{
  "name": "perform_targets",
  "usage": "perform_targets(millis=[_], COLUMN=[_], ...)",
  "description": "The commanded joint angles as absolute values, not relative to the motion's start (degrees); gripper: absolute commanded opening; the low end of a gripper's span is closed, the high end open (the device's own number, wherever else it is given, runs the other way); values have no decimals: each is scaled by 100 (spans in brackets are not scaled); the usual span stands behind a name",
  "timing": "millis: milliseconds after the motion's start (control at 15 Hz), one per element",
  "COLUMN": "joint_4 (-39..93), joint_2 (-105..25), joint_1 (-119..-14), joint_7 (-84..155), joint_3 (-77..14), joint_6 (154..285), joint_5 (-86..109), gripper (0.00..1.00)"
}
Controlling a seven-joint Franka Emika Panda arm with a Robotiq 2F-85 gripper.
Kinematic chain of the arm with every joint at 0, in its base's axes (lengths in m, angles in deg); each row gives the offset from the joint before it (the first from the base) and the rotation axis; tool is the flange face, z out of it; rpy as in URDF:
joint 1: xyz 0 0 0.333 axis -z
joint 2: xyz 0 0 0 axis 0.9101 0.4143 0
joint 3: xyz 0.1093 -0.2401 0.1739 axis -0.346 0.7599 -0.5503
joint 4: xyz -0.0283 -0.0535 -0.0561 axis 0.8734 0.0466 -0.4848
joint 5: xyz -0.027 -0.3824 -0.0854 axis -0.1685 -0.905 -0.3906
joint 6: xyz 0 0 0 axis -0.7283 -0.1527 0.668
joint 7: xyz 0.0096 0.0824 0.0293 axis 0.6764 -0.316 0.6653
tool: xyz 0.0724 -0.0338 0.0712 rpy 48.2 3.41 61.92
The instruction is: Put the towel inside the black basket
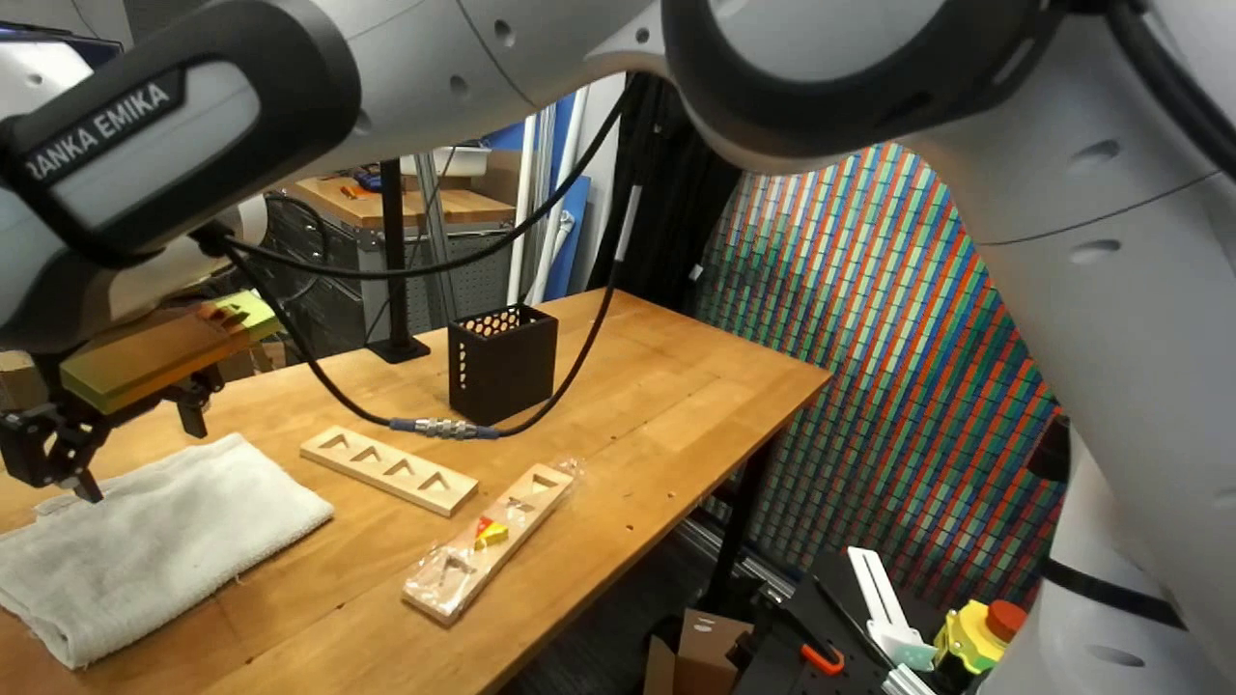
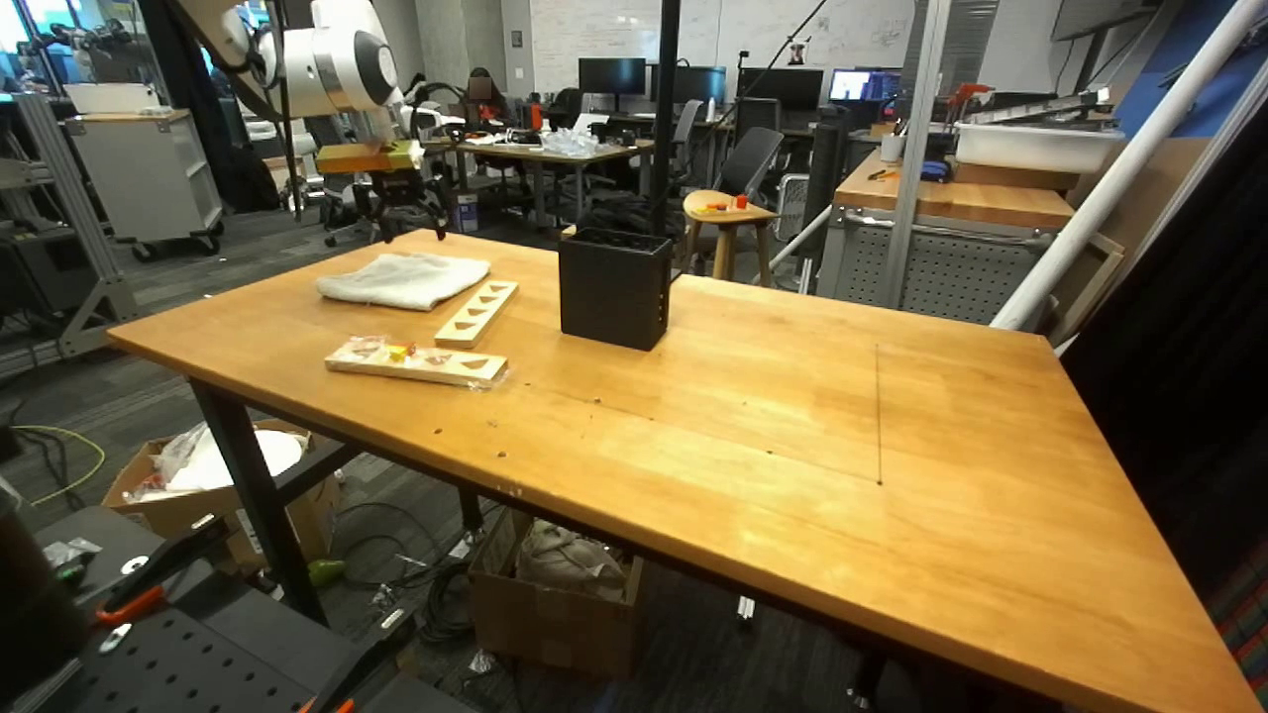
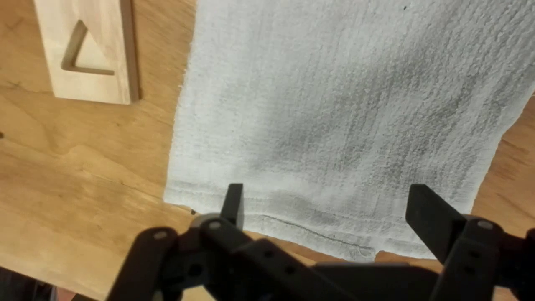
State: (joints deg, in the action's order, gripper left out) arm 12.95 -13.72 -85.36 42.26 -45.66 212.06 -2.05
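The fingers (image 3: 232,205) of the gripper (image 3: 327,197) stand wide apart, and in the wrist view they reach over the hemmed end of the towel (image 3: 317,108), one toward each side of it. In an exterior view the gripper hangs above the towel, with a gap to the cloth. The towel is white and folded, lying flat with a few soft creases on the wooden table (image 1: 676,386), outside the black basket (image 1: 502,376). Just beside the towel, across a strip of bare wood, lies a pale slotted board (image 1: 382,466) with four triangular cut-outs. Farther from the towel is a plastic-wrapped board (image 2: 421,364) of similar pale wood, with small yellow and red pieces (image 1: 491,536) near its middle. Past the pale slotted board, well apart from the towel, the black basket stands upright, its top uncovered and rows of holes showing in its walls; most of its inside is hidden. Also well apart from the towel, on the basket's side of it, a black post (image 1: 393,261) rises by the table's edge. Lower than the towel, under the table, stands a cardboard box (image 2: 555,634) with a greyish bundle (image 2: 570,560) showing in its open top.
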Motion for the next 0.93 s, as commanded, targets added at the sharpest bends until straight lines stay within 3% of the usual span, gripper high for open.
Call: perform_targets(millis=[0, 467, 533, 600, 867], joint_4=[521, 295, 262, 202, 245], joint_2=[-691, -203, -189, -160, -350], joint_1=[-8636, -8645, -8652, -8665, -8775], joint_7=[3894, 3767, 3723, 3692, 3706], joint_3=[-4496, -4525, -4540, -4534, -4487], joint_6=[21169, 21054, 21019, 20954, 20781], joint_5=[200, 641, 670, 687, 645], gripper=[100, 100, 75, 75, 45])
